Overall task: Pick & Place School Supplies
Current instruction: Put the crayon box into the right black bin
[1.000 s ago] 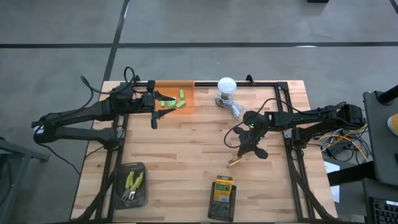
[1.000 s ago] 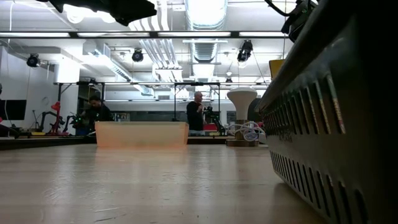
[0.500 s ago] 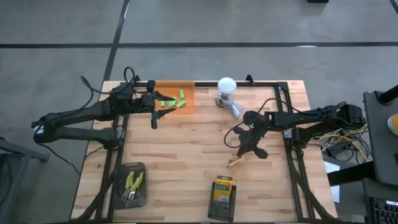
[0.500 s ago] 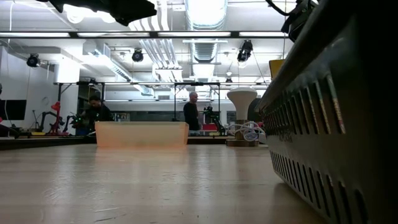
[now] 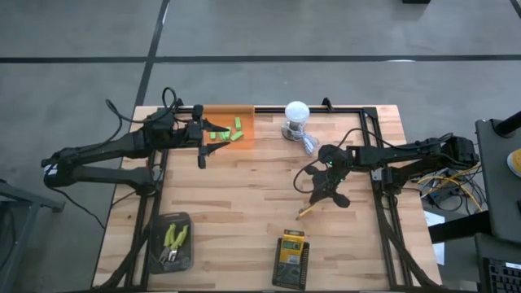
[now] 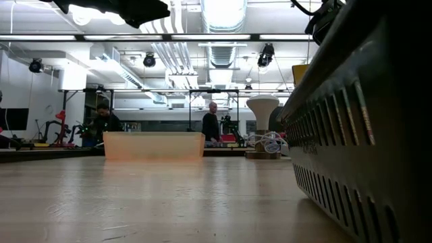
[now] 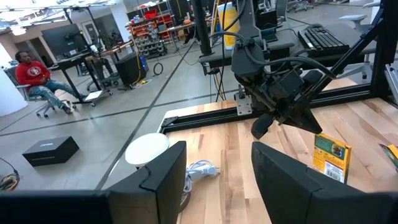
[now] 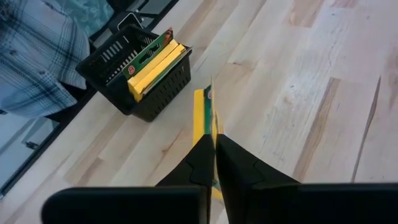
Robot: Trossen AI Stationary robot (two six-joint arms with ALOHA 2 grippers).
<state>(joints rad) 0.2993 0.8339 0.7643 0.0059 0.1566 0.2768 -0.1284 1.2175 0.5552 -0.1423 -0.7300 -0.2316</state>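
My right gripper (image 5: pixel 319 195) (image 8: pixel 214 142) sits right of the table's middle and is shut on a flat yellow-and-green crayon box (image 5: pixel 307 210) (image 7: pixel 329 157). More crayon boxes (image 8: pixel 151 62) stand on edge in a black basket (image 5: pixel 291 259) (image 8: pixel 118 87) at the near edge. My left gripper (image 5: pixel 202 156) (image 7: pixel 217 171) is open and touches nothing, beside an orange tray (image 5: pixel 225 130) (image 6: pixel 154 145) that holds several green blocks (image 5: pixel 236 126). Two yellow-green-handled pliers (image 5: pixel 173 238) lie in a dark tray (image 5: pixel 156 259) at the near left. My right gripper pinches the crayon box between its two fingers (image 8: pixel 239 163) at the box's upper end (image 8: pixel 209 134), across its thin faces. The fingers come from above, slanting down. The box hangs tilted below them toward the basket; whether its lower end (image 8: pixel 200 94) touches the table, I cannot tell.
A white bulb-like object with a cable (image 5: pixel 296 114) (image 7: pixel 148 149) (image 6: pixel 262 106) stands at the far edge, right of the orange tray. A black frame rail (image 5: pixel 381 212) runs along the table's right side. A person's plaid sleeve (image 8: pixel 37 43) shows beyond the near edge. Bare wood (image 5: pixel 236 191) lies mid-table.
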